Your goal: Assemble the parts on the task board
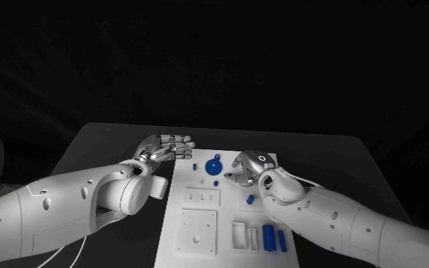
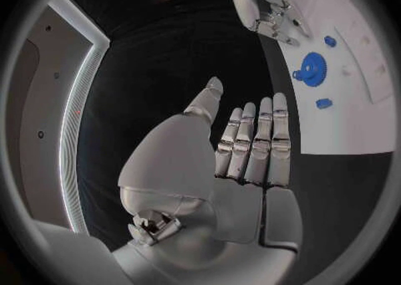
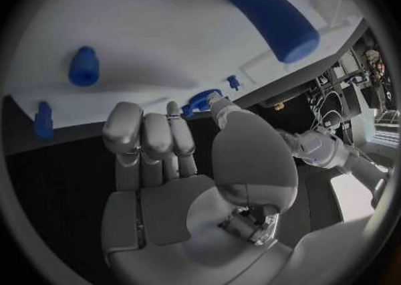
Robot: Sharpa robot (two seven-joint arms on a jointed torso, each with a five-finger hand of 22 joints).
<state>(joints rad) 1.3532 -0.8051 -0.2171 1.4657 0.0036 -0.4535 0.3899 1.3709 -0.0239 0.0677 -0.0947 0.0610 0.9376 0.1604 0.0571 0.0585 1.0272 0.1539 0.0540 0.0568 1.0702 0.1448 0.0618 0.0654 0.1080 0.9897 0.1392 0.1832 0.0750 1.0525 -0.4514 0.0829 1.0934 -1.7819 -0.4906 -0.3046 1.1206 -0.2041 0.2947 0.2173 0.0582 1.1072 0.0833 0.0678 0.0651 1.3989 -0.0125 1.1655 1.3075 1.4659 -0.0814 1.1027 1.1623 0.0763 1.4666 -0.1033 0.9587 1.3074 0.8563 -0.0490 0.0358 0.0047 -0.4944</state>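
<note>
Risks: we judge the main danger to be our right hand point(image 1: 253, 170) knocking the loose small blue piece point(image 1: 251, 199) that lies just beside its wrist, or nudging the blue gear point(image 1: 214, 167) as the curled fingers shift over the board. A second risk is a poor pick, since the parts are small against those fingers.
Left hand: our left hand point(image 1: 167, 147) hovers over the worktop point(image 1: 107, 141) just off the far left corner of the task board point(image 1: 198, 243), fingers straight and together, thumb apart, holding nothing.
Right hand: fingers curled inward above the far right part of the board. We cannot tell whether anything is pinched in them; nothing blue shows between them.
Blue gear: on the far end of the board, between the two hands, just beside the right hand's fingers and near the left.
Blue cylinders: two blue cylinders point(image 1: 268, 238) lie side by side at the near right of the board, beside the right forearm, well apart from both hands.
Step in hand: we judge the right hand is working at a spot next to the gear.
</note>
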